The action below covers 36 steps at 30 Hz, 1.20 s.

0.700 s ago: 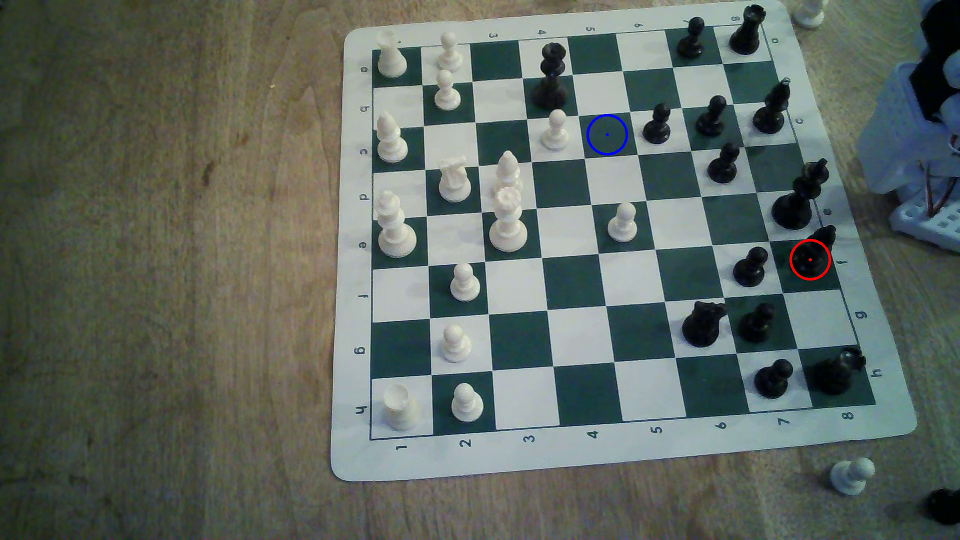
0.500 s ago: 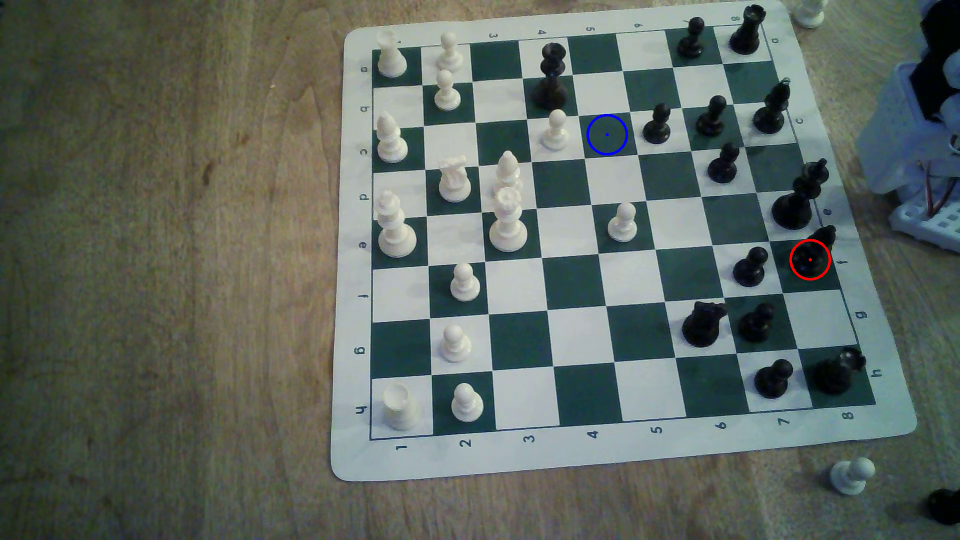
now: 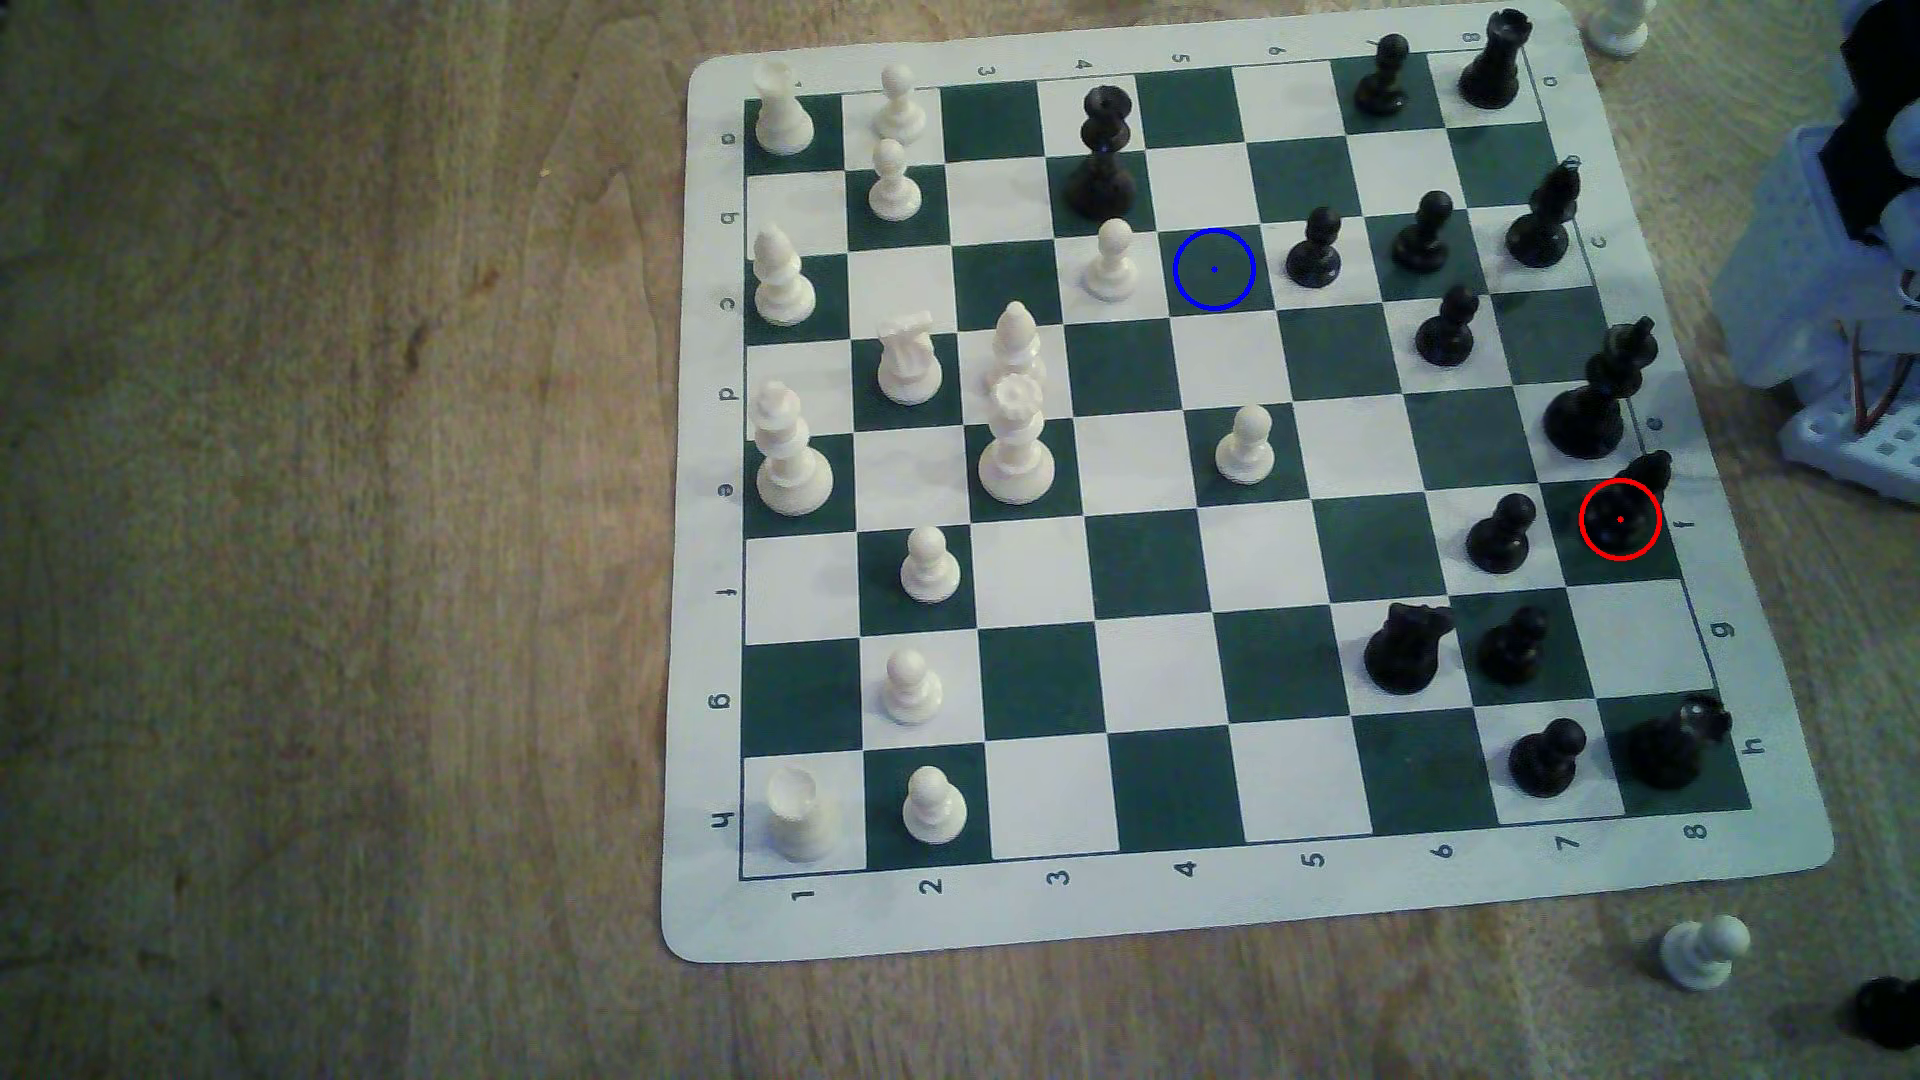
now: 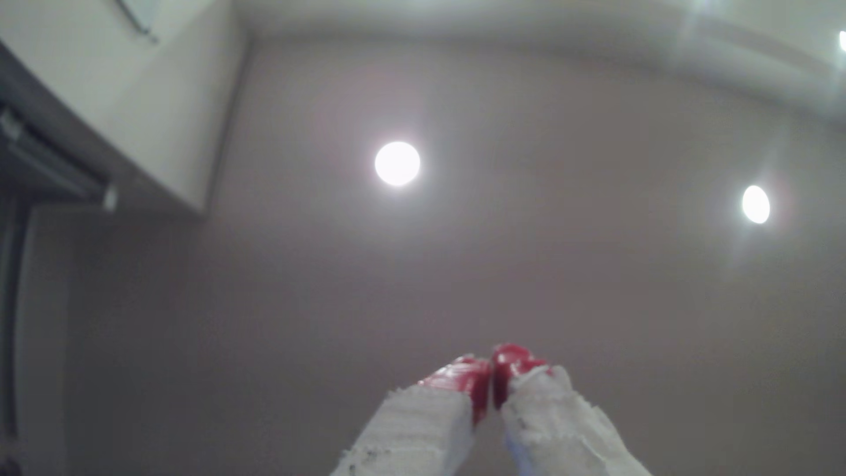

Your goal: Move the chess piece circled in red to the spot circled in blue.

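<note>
Black bishop stands on its red-ringed square at the chessboard edge.
Gripper pointing at the ceiling, red-tipped jaws closed, empty.

black bishop: base under red ring, detail lost in dark.
robot arm: cut off at 3 o'clock edge.
white pawn: cropped at 1 o'clock.
gripper: blurred; red tips together.

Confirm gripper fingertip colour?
Red, glossy tips on white fingers. Gripper is shut, pointing at the ceiling. Clearest in the wrist view.
</note>
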{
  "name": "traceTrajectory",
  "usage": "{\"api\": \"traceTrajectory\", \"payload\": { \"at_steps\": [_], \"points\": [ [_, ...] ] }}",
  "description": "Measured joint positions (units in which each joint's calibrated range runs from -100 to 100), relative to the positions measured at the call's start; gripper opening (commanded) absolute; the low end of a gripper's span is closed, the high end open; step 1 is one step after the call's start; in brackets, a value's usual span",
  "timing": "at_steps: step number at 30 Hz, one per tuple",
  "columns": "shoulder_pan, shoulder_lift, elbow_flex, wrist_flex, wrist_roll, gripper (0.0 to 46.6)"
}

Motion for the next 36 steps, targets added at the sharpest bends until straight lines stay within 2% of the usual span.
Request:
{"api": "traceTrajectory", "payload": {
  "at_steps": [13, 16, 19, 25, 29, 31, 32, 33, 36],
  "points": [
    [0.0, 0.0, 0.0, 0.0, 0.0, 0.2],
    [0.0, 0.0, 0.0, 0.0, -2.5, 0.2],
    [0.0, 0.0, 0.0, 0.0, -6.3, 0.2],
    [0.1, 0.0, 0.0, 4.2, -6.6, 0.2],
    [0.2, 0.0, 0.0, 15.5, -6.6, 0.2],
    [0.2, 0.0, 0.0, 19.8, -5.3, 0.2],
    [0.2, 0.0, 0.0, 26.7, -2.2, 0.6],
    [0.2, 0.0, 0.0, 31.5, -0.3, 0.7],
    [0.1, 0.0, 0.0, 48.4, 2.0, 2.3]
  ]
}}
